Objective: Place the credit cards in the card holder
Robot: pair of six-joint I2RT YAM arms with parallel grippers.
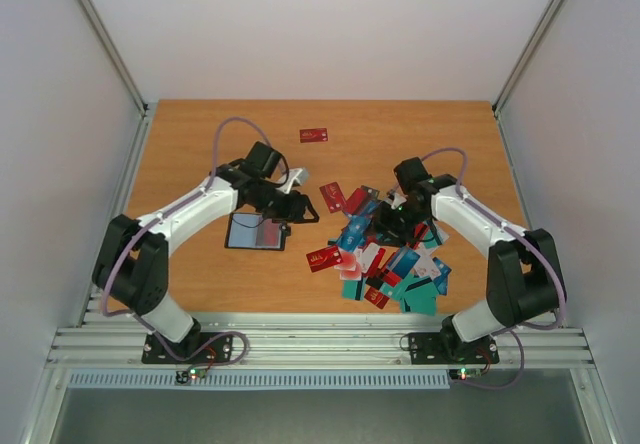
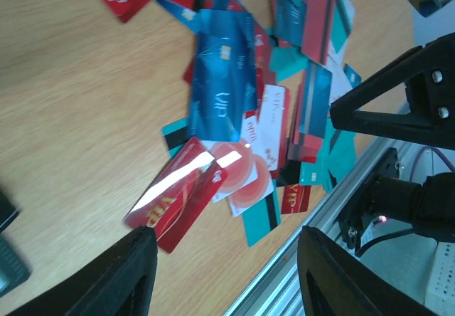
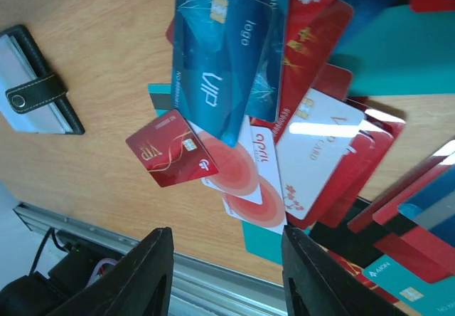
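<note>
Tabletop (image 3: pixel 99 38); card holder (image 3: pixel 44 97) cut off leftward.

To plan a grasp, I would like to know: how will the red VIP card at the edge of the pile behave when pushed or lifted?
The red VIP card looks thin and flat, so it is probably light and stiff. Its face shows a bright glare, so it may slip. Lying flat on the table, it likely slides when pushed.

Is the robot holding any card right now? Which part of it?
No, nothing is held. The left gripper and the right gripper both stand open and empty; the credit cards lie on the table.
</note>
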